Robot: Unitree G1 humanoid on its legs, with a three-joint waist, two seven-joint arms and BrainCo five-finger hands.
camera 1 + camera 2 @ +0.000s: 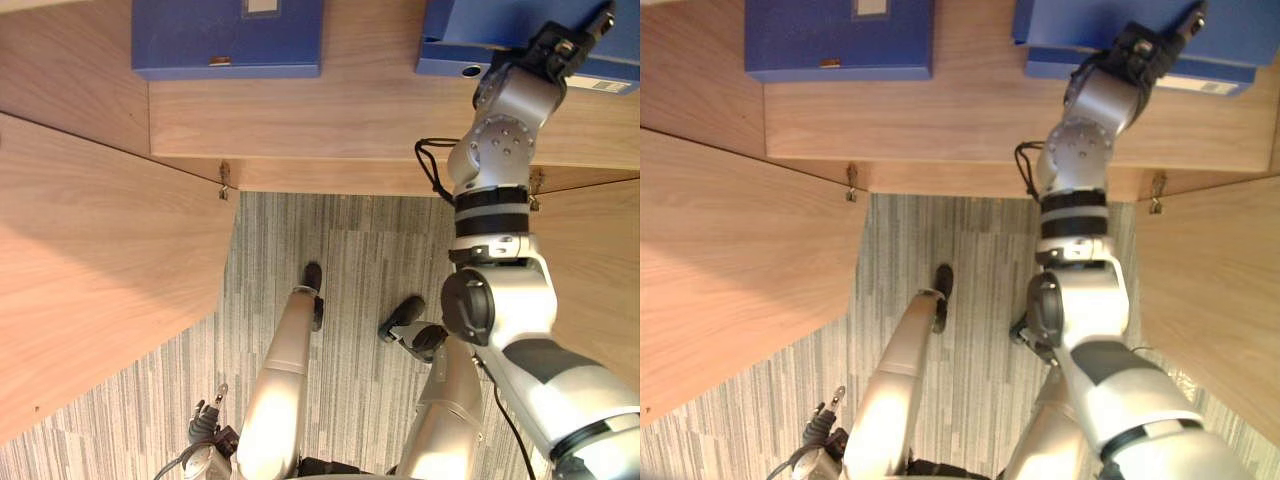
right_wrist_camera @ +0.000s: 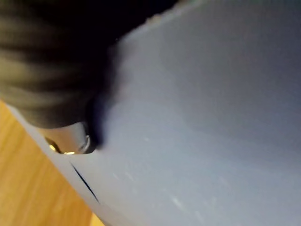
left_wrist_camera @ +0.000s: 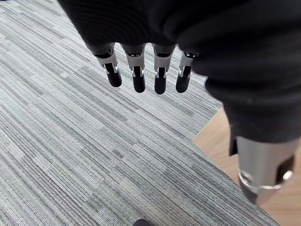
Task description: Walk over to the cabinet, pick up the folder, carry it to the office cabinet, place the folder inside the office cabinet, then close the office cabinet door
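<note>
— Carpet comes nearest, grey and striped. My left hand hangs over it at my side, its fingers straight, a little apart, holding nothing.

— What stands between you and the folder?

— Two wooden doors, both swung open toward me. The left door spreads wide on one side and the right door on the other. Each hangs on a small metal hinge at the front edge of the cabinet shelf. The carpet runs between them, and my right arm reaches up across the shelf's edge.

— And the folder itself?

— The folder is plain blue and is in my right hand, above another blue folder that lies flat on the far right part of the shelf, beyond the right door's hinge. The lower folder's near edge carries a round finger hole and, further right, a pale label strip. The strip has print on it, too small for me to read. My right hand holds the upper folder. From the wrist, its dark cover is pressed against the blue face.

— Is that hand clamped on it?

— Yes, it is.

— Anything else up there?

— A third blue folder lies flat on the far left of the same shelf, well apart from the other two. It has a pale label at its far end and a small brass-coloured tab on its near edge. Bare wood lies between it and them.
</note>
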